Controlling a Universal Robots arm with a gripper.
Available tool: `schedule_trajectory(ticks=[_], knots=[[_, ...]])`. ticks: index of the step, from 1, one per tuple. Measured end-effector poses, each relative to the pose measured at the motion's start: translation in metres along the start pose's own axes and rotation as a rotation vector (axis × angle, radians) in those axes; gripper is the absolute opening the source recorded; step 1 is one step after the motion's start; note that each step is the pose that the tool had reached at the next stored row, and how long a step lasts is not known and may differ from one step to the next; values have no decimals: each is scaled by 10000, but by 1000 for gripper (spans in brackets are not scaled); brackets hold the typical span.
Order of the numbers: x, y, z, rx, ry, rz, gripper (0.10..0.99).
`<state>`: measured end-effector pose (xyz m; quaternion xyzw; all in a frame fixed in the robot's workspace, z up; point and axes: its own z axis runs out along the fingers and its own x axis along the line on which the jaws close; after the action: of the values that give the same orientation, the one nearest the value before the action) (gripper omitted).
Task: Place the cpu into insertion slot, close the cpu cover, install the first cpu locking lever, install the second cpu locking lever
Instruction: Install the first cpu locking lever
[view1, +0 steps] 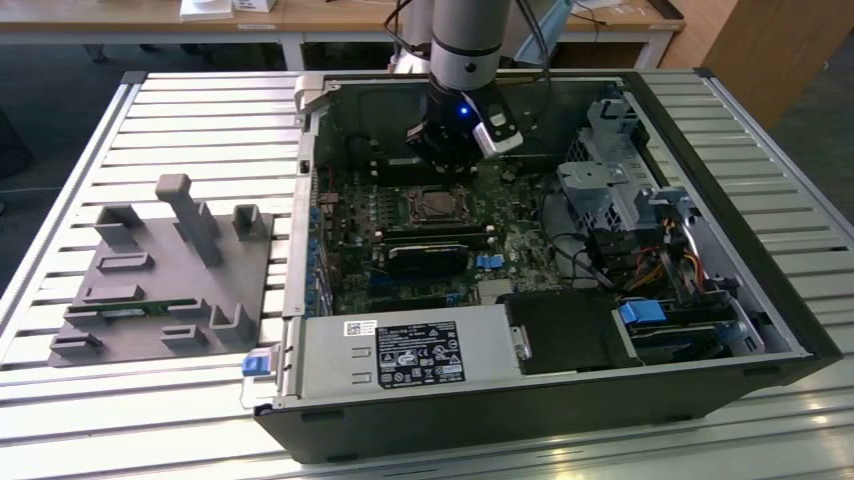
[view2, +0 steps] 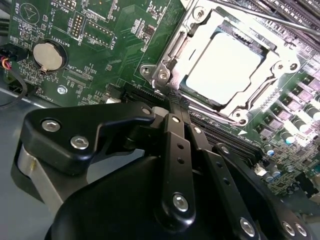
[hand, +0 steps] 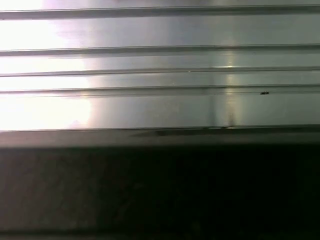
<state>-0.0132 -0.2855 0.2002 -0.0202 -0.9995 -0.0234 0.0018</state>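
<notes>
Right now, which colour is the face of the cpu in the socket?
Pale silvery white: the cpu shows best in the second wrist view.

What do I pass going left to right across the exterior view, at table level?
Grey fixture block → computer case's left wall → insertion slot on the motherboard → drive cage → case's right wall.

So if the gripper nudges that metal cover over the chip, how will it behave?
The cpu cover looks like thin stamped metal, so probably stiff yet light. It appears closed around the cpu, so it would likely pivot rather than slide. Its shiny face looks slippery.
</notes>
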Motion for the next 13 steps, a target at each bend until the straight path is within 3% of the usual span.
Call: schedule_trajectory(ticks=[13], knots=[[0, 5, 48, 50, 1, 0, 106]])
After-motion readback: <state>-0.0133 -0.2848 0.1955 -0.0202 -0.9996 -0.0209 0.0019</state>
